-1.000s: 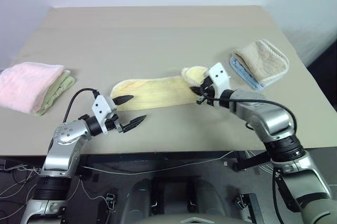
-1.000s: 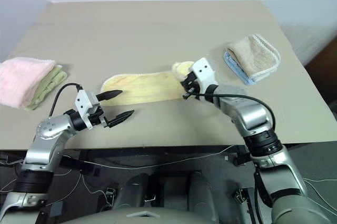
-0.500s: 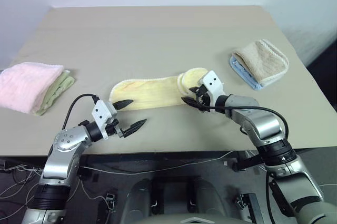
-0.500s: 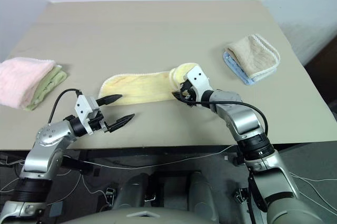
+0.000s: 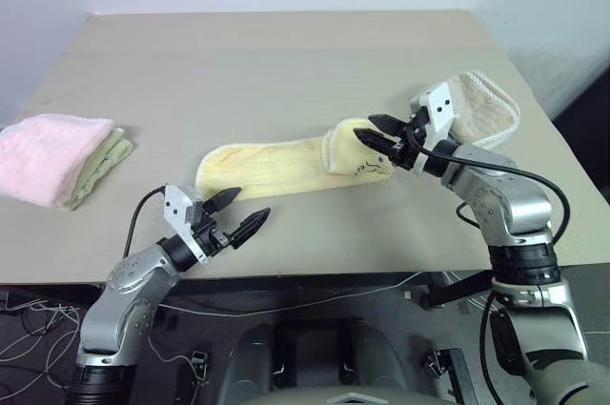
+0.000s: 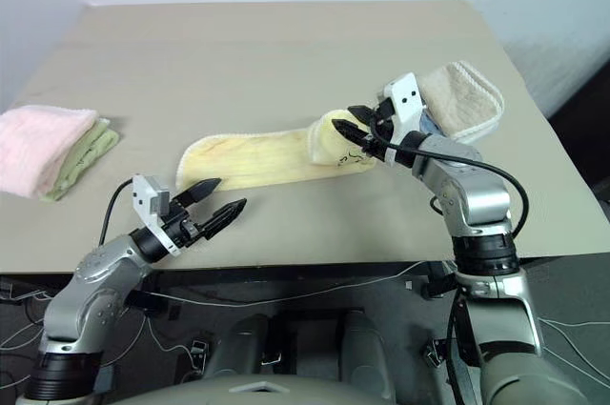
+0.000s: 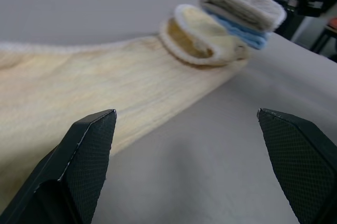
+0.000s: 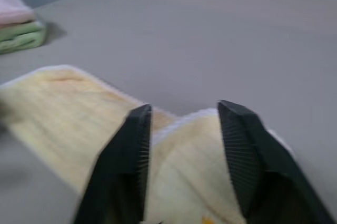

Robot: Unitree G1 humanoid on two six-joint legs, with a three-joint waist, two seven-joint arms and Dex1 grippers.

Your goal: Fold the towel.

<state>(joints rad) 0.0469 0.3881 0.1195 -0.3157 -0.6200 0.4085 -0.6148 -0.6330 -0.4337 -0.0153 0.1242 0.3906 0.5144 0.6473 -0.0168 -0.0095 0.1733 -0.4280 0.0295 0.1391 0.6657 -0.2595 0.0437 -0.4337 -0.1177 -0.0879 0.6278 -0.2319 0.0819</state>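
The pale yellow towel [image 5: 286,165] is lying stretched left to right across the middle of the tan table [image 5: 286,62], flat along most of its length, with its right end turned back over itself into a loose, raised fold; a small dark printed mark is showing on the near side of that folded end. The right gripper [image 5: 377,134] is hovering just above the folded end, pointing left along the towel, its two black fingers [image 8: 129,166] standing a little apart with the cloth visible below and between them; they are not pinching anything. The left gripper [image 5: 236,213] is hanging near the table's front edge, just on the near side of the towel's left end and apart from it, pointing right, its fingers spread wide with bare tabletop between them. Behind the right wrist, at the right side of the table, a folded beige towel [image 5: 486,108] is sitting on top of a folded blue cloth [image 7: 243,25], well clear of the yellow one. At the far left edge of the table, a folded pink towel [image 5: 48,152] is resting on a folded light green cloth [image 5: 107,155].
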